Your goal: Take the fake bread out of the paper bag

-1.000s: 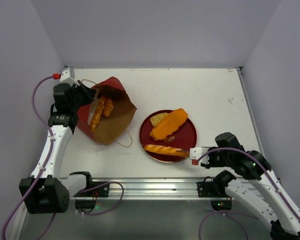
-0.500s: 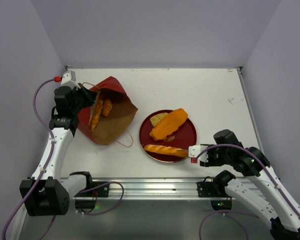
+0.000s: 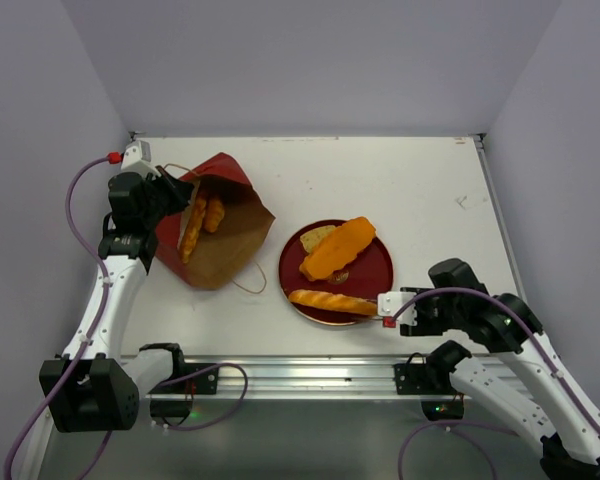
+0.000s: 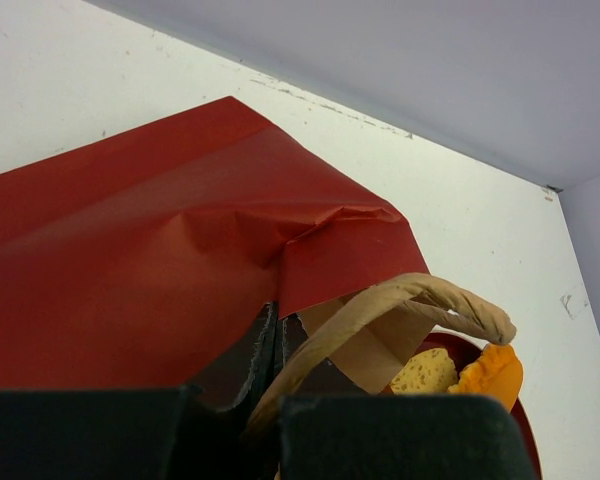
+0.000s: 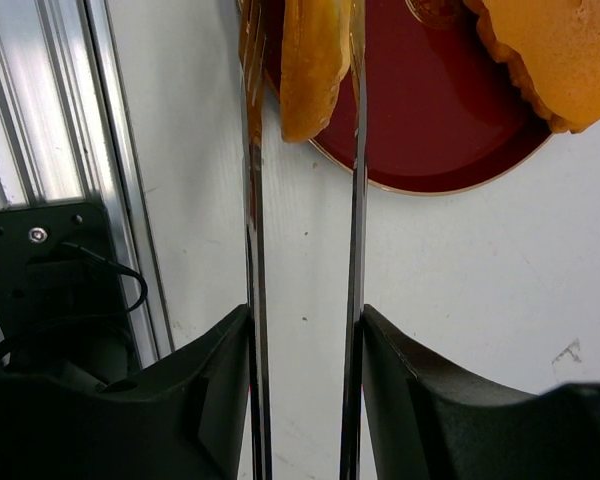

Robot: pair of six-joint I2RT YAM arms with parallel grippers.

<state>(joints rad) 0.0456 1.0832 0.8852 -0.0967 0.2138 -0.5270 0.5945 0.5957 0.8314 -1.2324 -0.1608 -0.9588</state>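
Note:
The paper bag point(image 3: 220, 235) lies on its side at the left, mouth towards the plate, with two orange loaves point(image 3: 193, 228) of fake bread showing inside. My left gripper point(image 3: 172, 195) is shut on the bag's upper edge; in the left wrist view the jaws point(image 4: 278, 330) pinch the paper beside a cord handle point(image 4: 400, 300). On the red plate point(image 3: 380, 262) rest a big orange loaf point(image 3: 338, 248), a pale slice point(image 3: 317, 237) and a long loaf point(image 3: 330, 300). My right gripper point(image 3: 380, 305) stands open around that long loaf's end point(image 5: 310, 70), with a gap at one finger.
The bag's other cord handle point(image 3: 248, 285) trails on the table between bag and plate. An aluminium rail point(image 3: 310, 375) runs along the near edge, just behind my right gripper. White walls close in the table on the left, far and right sides.
My right gripper's jaws have spread apart around the long loaf's end, which now lies on the plate. The left gripper has shifted slightly with the bag's edge and stays shut.

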